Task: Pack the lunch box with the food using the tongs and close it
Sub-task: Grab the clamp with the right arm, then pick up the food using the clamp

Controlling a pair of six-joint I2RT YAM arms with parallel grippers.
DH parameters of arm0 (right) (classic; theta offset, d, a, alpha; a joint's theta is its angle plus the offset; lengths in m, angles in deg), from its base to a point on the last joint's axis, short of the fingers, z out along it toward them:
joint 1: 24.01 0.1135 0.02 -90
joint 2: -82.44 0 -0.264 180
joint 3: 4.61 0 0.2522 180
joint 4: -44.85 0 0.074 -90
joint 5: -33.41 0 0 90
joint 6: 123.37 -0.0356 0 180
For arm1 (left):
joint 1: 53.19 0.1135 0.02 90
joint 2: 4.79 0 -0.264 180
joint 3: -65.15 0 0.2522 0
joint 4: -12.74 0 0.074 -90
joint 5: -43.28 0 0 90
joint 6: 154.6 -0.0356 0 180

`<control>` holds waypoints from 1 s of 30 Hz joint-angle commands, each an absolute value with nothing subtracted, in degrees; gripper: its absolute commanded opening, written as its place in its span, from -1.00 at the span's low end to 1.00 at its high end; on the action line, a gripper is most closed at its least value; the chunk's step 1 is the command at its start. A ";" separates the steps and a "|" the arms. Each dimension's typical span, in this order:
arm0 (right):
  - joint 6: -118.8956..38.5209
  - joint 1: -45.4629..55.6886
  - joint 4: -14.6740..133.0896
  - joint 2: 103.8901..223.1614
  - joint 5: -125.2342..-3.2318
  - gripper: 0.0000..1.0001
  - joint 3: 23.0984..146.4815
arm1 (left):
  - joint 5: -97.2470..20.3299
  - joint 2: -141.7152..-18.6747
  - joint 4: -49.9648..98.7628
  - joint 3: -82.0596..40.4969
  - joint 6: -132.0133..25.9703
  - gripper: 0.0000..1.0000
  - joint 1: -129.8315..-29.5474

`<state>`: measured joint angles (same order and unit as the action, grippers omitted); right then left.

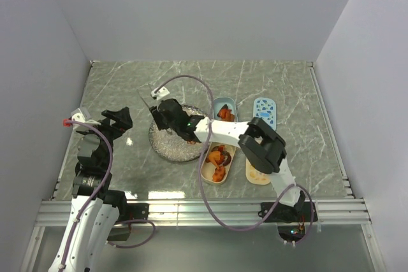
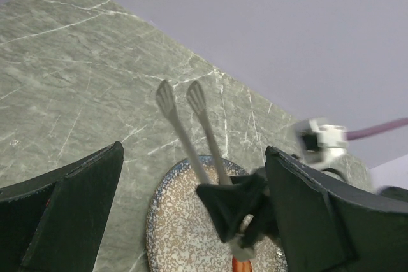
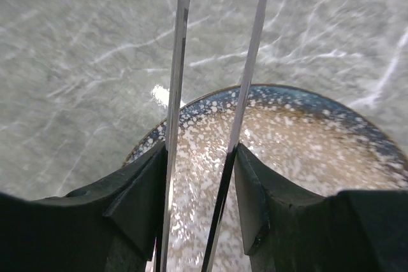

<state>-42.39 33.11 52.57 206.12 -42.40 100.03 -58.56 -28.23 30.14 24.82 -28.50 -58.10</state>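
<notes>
My right gripper (image 1: 167, 116) hangs over the speckled plate (image 1: 167, 148), shut on the metal tongs (image 1: 152, 98). In the right wrist view both fingers (image 3: 137, 195) press against the two tong arms (image 3: 176, 87), which still stand apart. The tong tips (image 2: 180, 99) point past the plate's far rim, with nothing between them. The lunch box is two oval tubs right of the plate: a blue one (image 1: 216, 102) and a peach one (image 1: 208, 173) hold the food (image 1: 218, 157), orange and reddish chunks. A peach patterned lid lies beside them. My left gripper (image 1: 118, 119) is open left of the plate, holding nothing.
A blue patterned lid (image 1: 264, 111) lies right of the blue tub. Grey walls close in the marble table (image 1: 127, 87) at the back and on both sides. A metal rail (image 1: 191, 208) runs along the near edge.
</notes>
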 commanded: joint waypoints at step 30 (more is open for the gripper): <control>-65.01 45.95 87.35 151.71 -35.14 -0.08 63.74 | -55.33 -35.46 22.46 24.76 -29.97 0.99 -59.17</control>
